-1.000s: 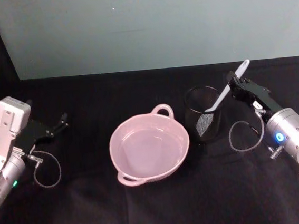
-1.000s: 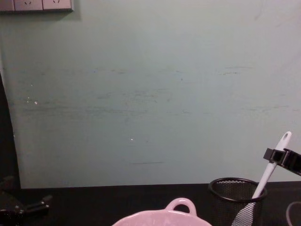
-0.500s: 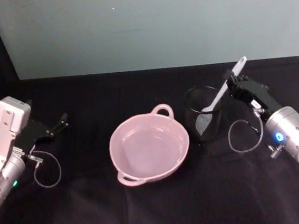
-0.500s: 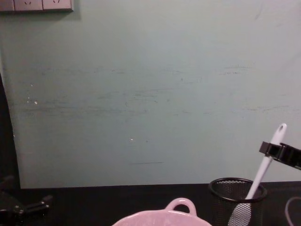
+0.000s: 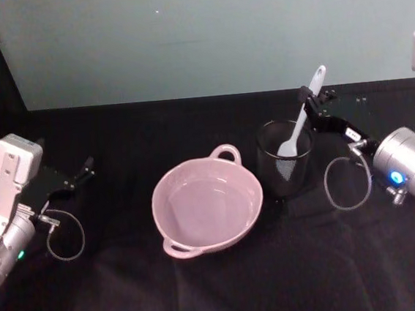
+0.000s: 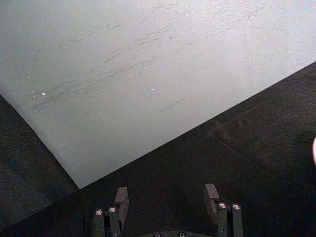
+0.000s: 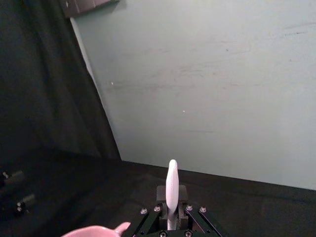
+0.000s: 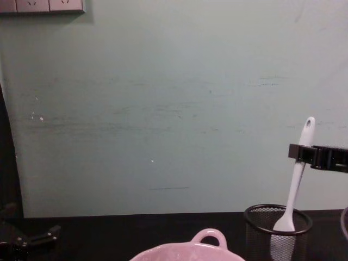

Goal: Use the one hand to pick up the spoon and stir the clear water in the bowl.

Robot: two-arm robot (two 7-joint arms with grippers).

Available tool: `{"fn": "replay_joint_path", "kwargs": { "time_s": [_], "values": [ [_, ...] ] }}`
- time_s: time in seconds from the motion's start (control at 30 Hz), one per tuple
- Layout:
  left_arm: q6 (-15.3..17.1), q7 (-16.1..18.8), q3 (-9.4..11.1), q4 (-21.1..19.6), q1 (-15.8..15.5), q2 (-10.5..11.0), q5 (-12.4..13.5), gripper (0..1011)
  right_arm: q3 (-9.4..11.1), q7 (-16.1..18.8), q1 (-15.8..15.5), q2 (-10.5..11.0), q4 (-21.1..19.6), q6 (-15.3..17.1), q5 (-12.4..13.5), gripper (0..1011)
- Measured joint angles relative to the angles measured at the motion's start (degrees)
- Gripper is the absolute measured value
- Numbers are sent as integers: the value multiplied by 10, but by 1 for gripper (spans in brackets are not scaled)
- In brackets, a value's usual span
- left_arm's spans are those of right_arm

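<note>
My right gripper [image 5: 308, 102] is shut on the handle of the white spoon [image 5: 301, 118], near its upper end. The spoon [image 8: 295, 182] hangs almost upright, its flat head still at the rim of the black mesh cup [image 8: 277, 231]. In the right wrist view the spoon handle [image 7: 171, 190] stands between the closed fingers. The pale pink bowl [image 5: 206, 203] with clear water sits at the table's middle, left of the cup; its loop handle [image 8: 208, 237] shows in the chest view. My left gripper [image 6: 168, 200] is open and parked at the far left, well away from the bowl.
The black mesh cup [image 5: 286, 159] stands just right of the bowl, close to its rim. A black cloth covers the table. A pale green wall [image 8: 174, 109] rises behind, and a loose cable loop [image 5: 346, 183] hangs by my right wrist.
My right gripper has risen and shifted left with the spoon. The spoon has come partway up out of the mesh cup and turned from leaning to nearly upright. The left arm has stayed still.
</note>
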Motion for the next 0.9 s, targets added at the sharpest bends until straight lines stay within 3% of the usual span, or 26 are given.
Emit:
{"fn": "replay_joint_path", "kwargs": {
  "time_s": [0.5, 0.9],
  "values": [
    [0, 0, 0, 0, 0, 0, 0, 1011, 3, 5, 39, 34, -68, 107, -34, 116],
    [0, 0, 0, 0, 0, 0, 0, 1011, 6, 17, 74, 33, -108, 145, -29, 116]
  ]
}}
